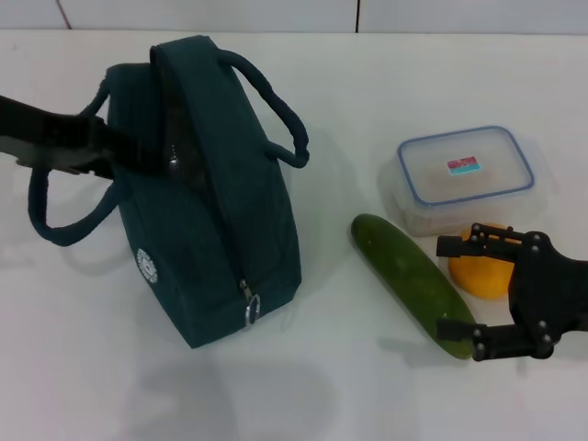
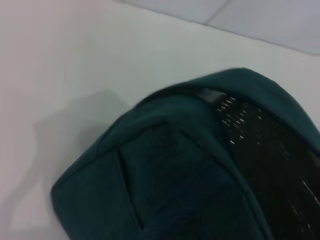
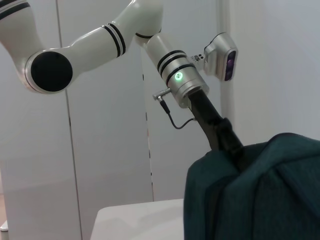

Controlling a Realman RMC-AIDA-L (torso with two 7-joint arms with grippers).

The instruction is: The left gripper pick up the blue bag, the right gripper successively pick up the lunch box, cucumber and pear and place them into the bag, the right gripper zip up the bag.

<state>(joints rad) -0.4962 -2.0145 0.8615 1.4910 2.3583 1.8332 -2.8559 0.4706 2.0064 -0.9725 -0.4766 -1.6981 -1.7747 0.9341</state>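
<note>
The blue bag stands on the white table, its top zip partly open and the zip pull at the near end. My left gripper reaches in from the left and is closing on the bag's upper edge; it also shows in the right wrist view. The left wrist view shows the bag close up with its dark lining. The clear lunch box with a blue-rimmed lid, the cucumber and the orange-yellow pear lie to the right. My right gripper is open and empty, over the cucumber's near end, beside the pear.
The bag's two loop handles hang out to either side. The white table runs to a tiled wall at the back. The left arm rises above the bag in the right wrist view.
</note>
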